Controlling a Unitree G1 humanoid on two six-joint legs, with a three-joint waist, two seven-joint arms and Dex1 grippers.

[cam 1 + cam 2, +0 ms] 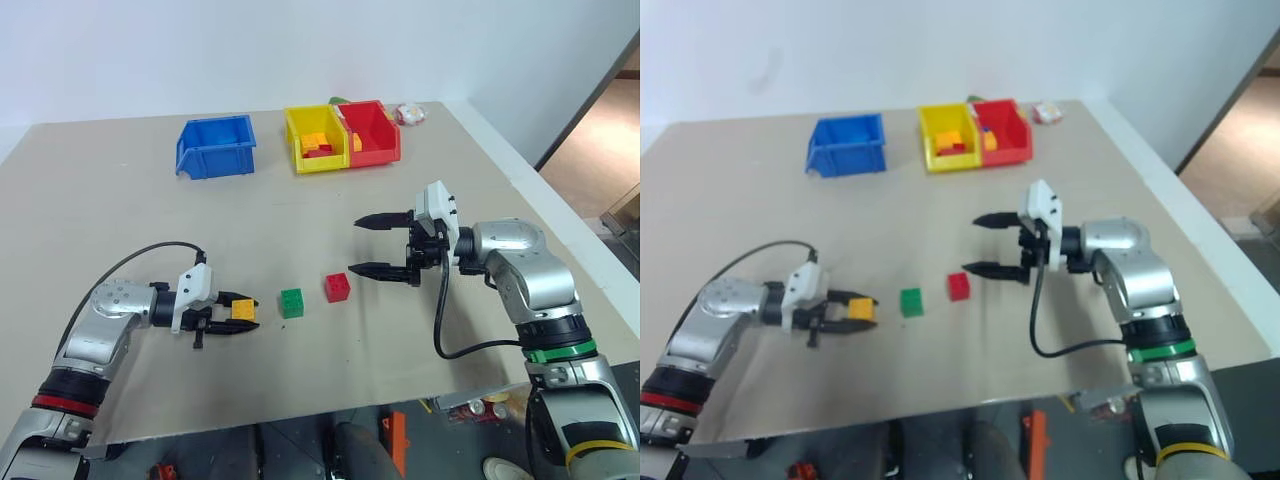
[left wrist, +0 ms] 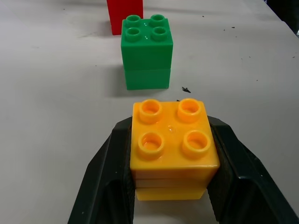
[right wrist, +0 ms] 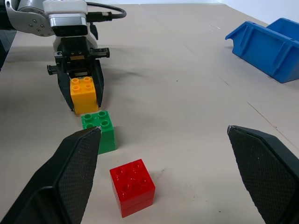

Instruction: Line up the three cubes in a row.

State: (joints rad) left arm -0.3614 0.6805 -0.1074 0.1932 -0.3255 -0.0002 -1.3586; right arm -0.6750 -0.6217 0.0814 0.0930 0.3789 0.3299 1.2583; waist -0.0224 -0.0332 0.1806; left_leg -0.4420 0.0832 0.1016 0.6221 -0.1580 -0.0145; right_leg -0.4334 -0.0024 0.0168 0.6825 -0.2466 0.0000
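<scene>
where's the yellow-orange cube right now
Head views: the yellow-orange cube sits clamped in the left tool, low over the table on the robot's left, just left of the green cube.

You've got glossy moulded plastic on the yellow cube [image 2: 172, 147], green cube [image 2: 146, 52] and red cube [image 3: 132, 186]. Left gripper [image 2: 170, 186] fingers are black with textured pads; right gripper [image 3: 173, 172] pads look textured, matt. Table [image 1: 120, 230] is matt beige. Blue bin [image 1: 216, 146] is shiny plastic.

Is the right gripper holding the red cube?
No: the right gripper hangs open above the table, and the red cube sits alone on the table beside the green cube.
</scene>
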